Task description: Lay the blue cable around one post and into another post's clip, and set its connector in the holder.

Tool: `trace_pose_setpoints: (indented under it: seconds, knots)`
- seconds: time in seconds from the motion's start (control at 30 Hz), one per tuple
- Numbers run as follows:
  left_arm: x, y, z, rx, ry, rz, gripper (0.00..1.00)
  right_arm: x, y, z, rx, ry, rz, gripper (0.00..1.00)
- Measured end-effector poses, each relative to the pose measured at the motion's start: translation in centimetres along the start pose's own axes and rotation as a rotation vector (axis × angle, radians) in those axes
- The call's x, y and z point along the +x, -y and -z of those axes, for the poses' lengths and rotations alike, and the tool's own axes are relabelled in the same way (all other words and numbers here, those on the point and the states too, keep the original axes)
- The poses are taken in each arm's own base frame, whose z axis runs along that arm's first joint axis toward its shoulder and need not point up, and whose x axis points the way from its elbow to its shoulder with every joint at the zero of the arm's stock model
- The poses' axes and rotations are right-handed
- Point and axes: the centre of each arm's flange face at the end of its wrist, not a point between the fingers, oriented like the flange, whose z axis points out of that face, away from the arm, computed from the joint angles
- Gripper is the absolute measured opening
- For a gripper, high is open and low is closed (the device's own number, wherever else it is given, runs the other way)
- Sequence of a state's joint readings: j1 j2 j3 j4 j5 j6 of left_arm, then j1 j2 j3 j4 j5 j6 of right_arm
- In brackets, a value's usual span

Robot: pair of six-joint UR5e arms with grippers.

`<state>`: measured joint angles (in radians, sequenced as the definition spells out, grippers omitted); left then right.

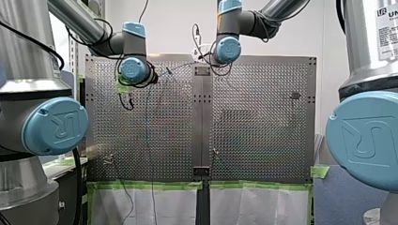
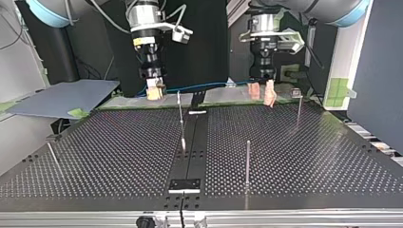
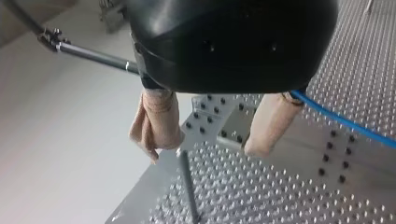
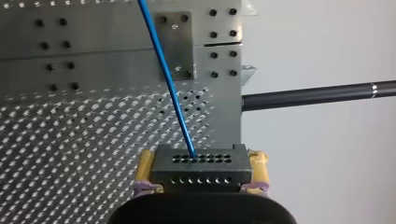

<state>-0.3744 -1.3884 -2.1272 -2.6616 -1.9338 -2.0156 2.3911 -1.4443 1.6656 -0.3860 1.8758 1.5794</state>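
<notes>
Right wrist view shows you my right end effector, yellow-padded, clamped on the dark connector above the perforated tabletop. From the connector the blue cable runs straight away over the tabletop. In the left wrist view you see my left end effector, beige-padded and spread apart. The cable passes just behind one side of it, and a thin post stands under it.
</notes>
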Motion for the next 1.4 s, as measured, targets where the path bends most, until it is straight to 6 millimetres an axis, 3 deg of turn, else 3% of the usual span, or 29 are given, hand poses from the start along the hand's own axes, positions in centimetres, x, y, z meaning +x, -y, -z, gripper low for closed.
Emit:
trace_pose_setpoints:
  seconds: [0.27,0.53,1.0,1.4]
  knots:
    - [-1.4,0.5,-1.8,-0.027,-0.019,-0.011,1.0,2.7,0.5,-1.3,0.01,-0.04,-0.006,0.0]
    - [-4.1,2.1,-3.5,-0.02,0.015,0.0,1.0,5.1,1.1,-3.0,0.013,-0.068,-0.013,0.0]
    - [-5.1,3.2,-8.5,-0.038,-0.006,-0.011,1.0,4.9,1.4,-6.8,0.008,-0.072,-0.011,0.0]
    - [-9.9,4.4,-11.6,-0.045,0.069,0.002,1.0,5.8,0.5,-8.5,0.002,-0.098,-0.014,0.0]
